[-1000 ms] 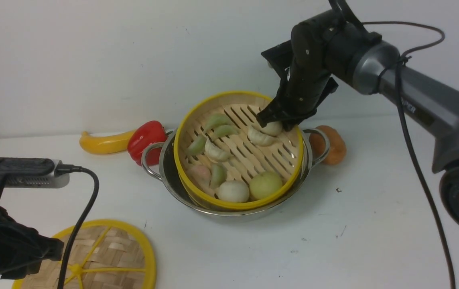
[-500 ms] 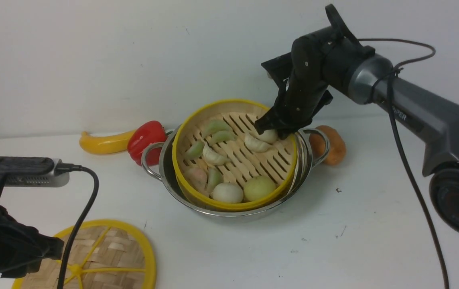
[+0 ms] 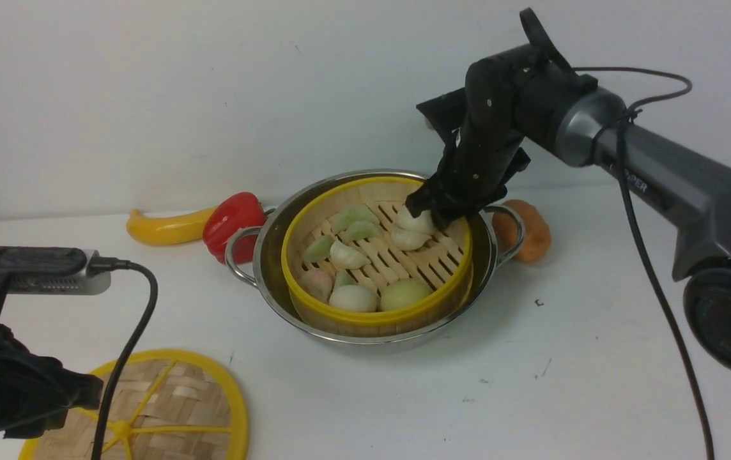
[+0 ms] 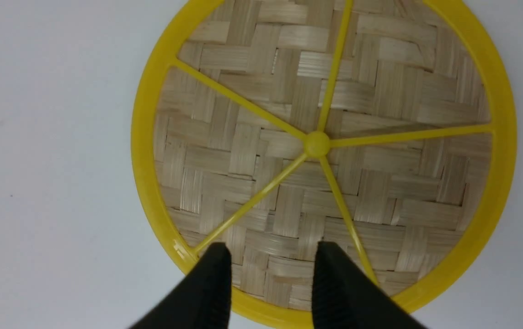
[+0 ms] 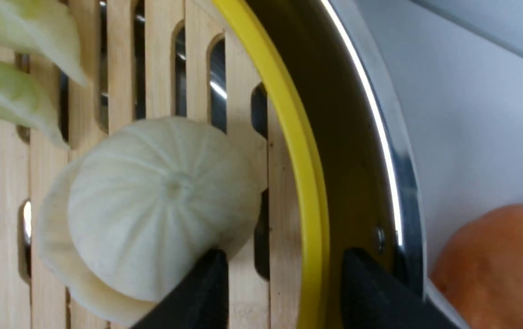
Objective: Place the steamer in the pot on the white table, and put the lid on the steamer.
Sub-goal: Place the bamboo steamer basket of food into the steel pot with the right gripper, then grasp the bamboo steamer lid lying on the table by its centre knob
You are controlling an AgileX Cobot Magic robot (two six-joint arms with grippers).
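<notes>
The steamer (image 3: pixel 372 317) sits level inside the steel pot (image 3: pixel 238 255) at the middle of the white table (image 3: pixel 595 358). It holds several dumplings and buns. My right gripper (image 3: pixel 432 214) is at the steamer's far right rim. In the right wrist view the gripper (image 5: pixel 284 260) is open, with one finger inside beside a white bun (image 5: pixel 161 205) and the other between the yellow rim (image 5: pixel 307 192) and the pot wall (image 5: pixel 380 151). The lid (image 3: pixel 167 396) lies flat at the front left. My left gripper (image 4: pixel 270 256) hovers open and empty above the lid (image 4: pixel 316 144).
A red pepper (image 3: pixel 234 223) and a yellow squash (image 3: pixel 164 229) lie behind the pot's left handle. A brown potato (image 3: pixel 531 230) lies by the right handle, close to my right gripper, and shows in the right wrist view (image 5: pixel 504 265).
The steamer has come down from a tilt and now sits level and lower in the pot. My right gripper came down with it. The left arm and lid have not moved.
</notes>
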